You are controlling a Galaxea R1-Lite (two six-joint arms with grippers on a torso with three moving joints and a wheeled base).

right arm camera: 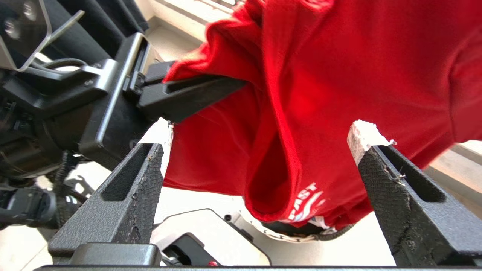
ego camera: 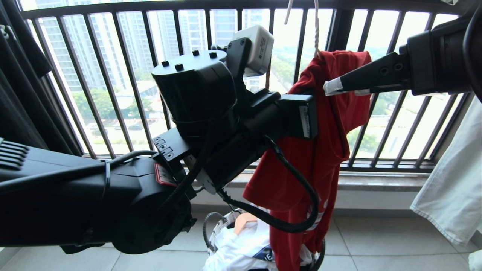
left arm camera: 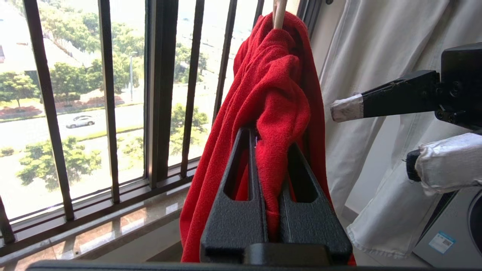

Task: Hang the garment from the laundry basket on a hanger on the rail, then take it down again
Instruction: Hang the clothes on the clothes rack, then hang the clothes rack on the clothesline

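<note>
Left arm: fills the left and middle of the head view, hiding much of the black balcony railing (ego camera: 124,75) behind it.
Left gripper (left arm camera: 269,180): pinched tight on a fold of the red T-shirt (ego camera: 320,150).
Red T-shirt: draped from the white wire hanger (ego camera: 315,26), hanging down to the laundry basket (ego camera: 214,229), which holds white clothing.
Right gripper (right arm camera: 260,135): fingers spread wide beside the shirt, seemingly not touching it.
Far right: white cloth (ego camera: 455,188) hanging.
</note>
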